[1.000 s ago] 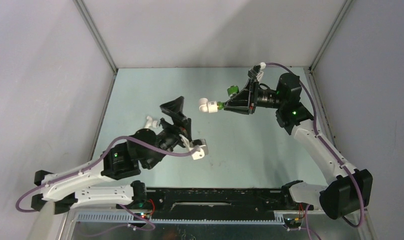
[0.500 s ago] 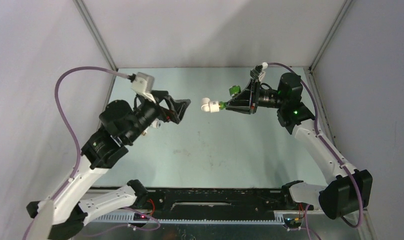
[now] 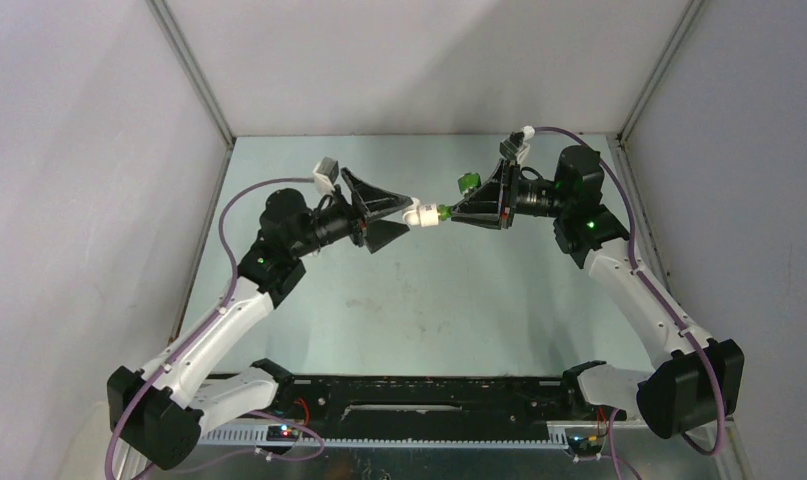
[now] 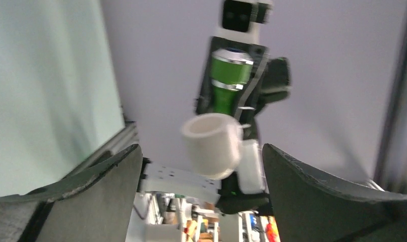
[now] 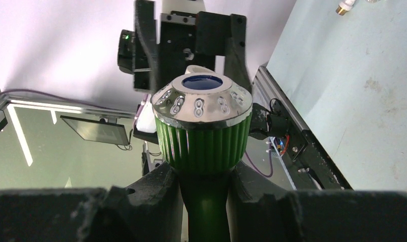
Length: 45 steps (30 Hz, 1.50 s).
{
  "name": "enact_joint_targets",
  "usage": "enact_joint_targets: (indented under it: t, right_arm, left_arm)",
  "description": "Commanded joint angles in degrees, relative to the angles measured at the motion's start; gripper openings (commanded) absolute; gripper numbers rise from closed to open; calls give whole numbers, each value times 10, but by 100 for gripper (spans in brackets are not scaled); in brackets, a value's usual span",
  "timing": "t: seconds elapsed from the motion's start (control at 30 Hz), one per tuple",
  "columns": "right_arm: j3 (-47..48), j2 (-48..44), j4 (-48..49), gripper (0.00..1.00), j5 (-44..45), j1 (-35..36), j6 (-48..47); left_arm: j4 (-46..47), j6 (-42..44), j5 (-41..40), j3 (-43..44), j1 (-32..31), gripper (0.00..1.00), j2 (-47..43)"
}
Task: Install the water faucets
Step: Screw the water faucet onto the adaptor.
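Note:
My right gripper is shut on the stem of the green water faucet, just below its ribbed knob with the silver cap. The faucet hangs in the air over the far middle of the table. A white pipe fitting sits on its end and points left. My left gripper stands open with one finger on either side of that white fitting, and a gap shows on both sides. The green faucet shows behind the fitting in the left wrist view. My right gripper has a finger pressed against each side of the green stem.
The pale green table lies below both grippers, with grey walls on three sides. A black rail runs along the near edge between the arm bases. A small pale part lies on the table at the top edge of the right wrist view.
My left arm has swung over from the near left of the table and now brackets the white fitting. My right arm and the green faucet have stayed still.

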Motion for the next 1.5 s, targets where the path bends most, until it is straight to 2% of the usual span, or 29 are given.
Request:
enact_joint_targets:
  t: [0.0,0.13,0.23,0.43,0.5,0.57,0.73,0.87,1.13,1.3,1.47]
  right_arm:
    - [7,-16,20,0,-9,-2,-5]
    - [7,-15,22,0,-10,-2,-1]
    - [7,-15,21,0,-12,-3,-1]
    - [7,-16,23,0,-13,-2,0]
    - [7,-17,23,0,-13,-2,1]
    - [7,-17,23,0,-15,-3,3]
    - [7,-17,14,0,-13,-2,2]
    - [7,-16,10,0,-14,2,3]
    - [7,-13,12,0,-11,26,10]
    - [7,-10,13,0,-5,39,12]
    - [7,-4,21,0,-4,44,20]
  left_arm:
    - [160,-118,67,7,-9,89,0]
    - [188,-127,66,11,-28,82,26]
    - [201,-129,69,19,-35,68,43]
    - [132,-54,74,48,-37,25,56]
    - [104,-12,69,61,-37,11,55]
    - [52,47,65,87,-37,1,55]
    - [-97,229,70,158,-42,0,66]
    - [-191,432,51,215,-62,0,64]
    - [-220,895,8,242,-139,0,3]
    - [-286,1164,-127,278,-221,0,-26]
    - [-304,1427,-341,277,-345,0,-39]
